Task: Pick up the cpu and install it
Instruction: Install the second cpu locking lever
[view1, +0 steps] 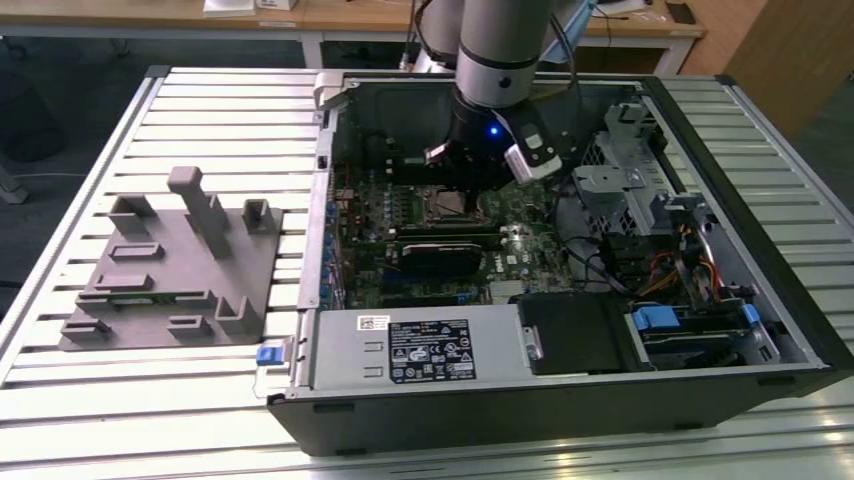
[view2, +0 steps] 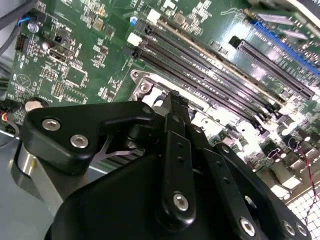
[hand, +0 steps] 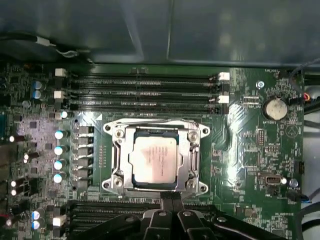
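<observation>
We are hovering our black gripper (hand: 171, 200), fingers pressed together and holding nothing, just beside the metal socket frame (hand: 156, 157), where the small square silver-topped cpu (hand: 155, 159) is sitting on the green motherboard (hand: 245, 150).

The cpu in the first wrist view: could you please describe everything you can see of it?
The cpu is a small flat square chip with a pale silver metal top bearing faint print. It lies flat inside the metal socket frame on the green motherboard, its top uncovered. The end effector sits just beyond the frame's edge, not touching the chip.
</observation>
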